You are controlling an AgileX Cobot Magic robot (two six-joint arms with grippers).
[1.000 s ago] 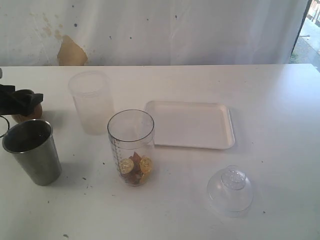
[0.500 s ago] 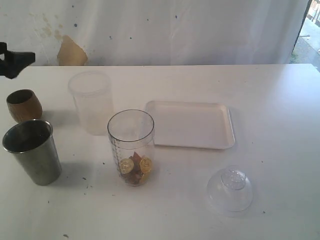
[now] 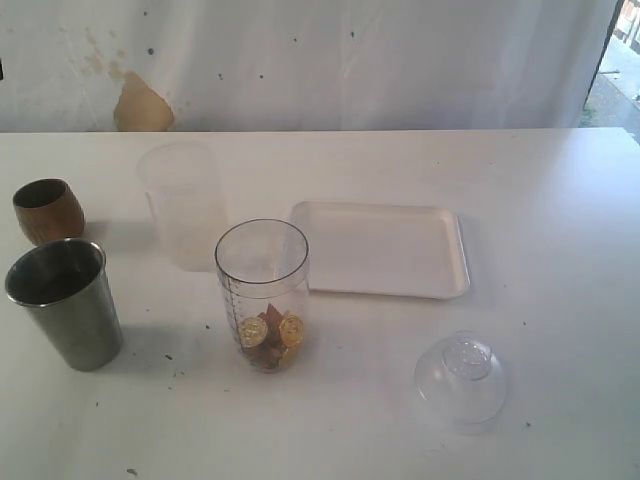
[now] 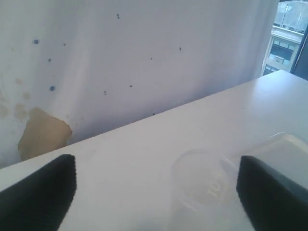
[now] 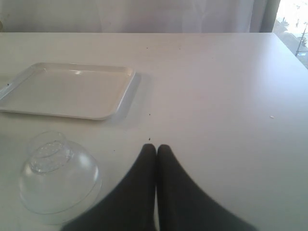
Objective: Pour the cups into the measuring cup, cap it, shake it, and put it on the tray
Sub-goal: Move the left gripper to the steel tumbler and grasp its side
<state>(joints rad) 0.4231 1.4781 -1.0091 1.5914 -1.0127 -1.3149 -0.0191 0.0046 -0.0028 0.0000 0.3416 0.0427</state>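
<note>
One brushed-steel cup (image 3: 65, 300) stands upright at the table's left front. The clear measuring cup (image 3: 262, 295) with printed marks stands mid-table, uncapped, with gold-wrapped pieces at its bottom. The white tray (image 3: 380, 248) lies just right of it, and nearly all of it shows in the right wrist view. A clear domed lid (image 3: 460, 380) rests on the table at the front right. My left gripper (image 4: 156, 163) is open and holds nothing, raised above the table's back left; it is outside the exterior view. My right gripper (image 5: 156, 147) is shut and empty, close to the domed lid (image 5: 57, 173).
A small brown wooden cup (image 3: 48, 210) stands behind the steel cup. A frosted plastic cup (image 3: 183, 205) without marks stands behind the measuring cup; it appears as the frosted cup (image 4: 207, 185) ahead of my left gripper. A white curtain hangs along the table's back edge.
My left gripper rose from the wooden cup and passed out of the exterior view at the upper left. The wooden cup now stands free.
</note>
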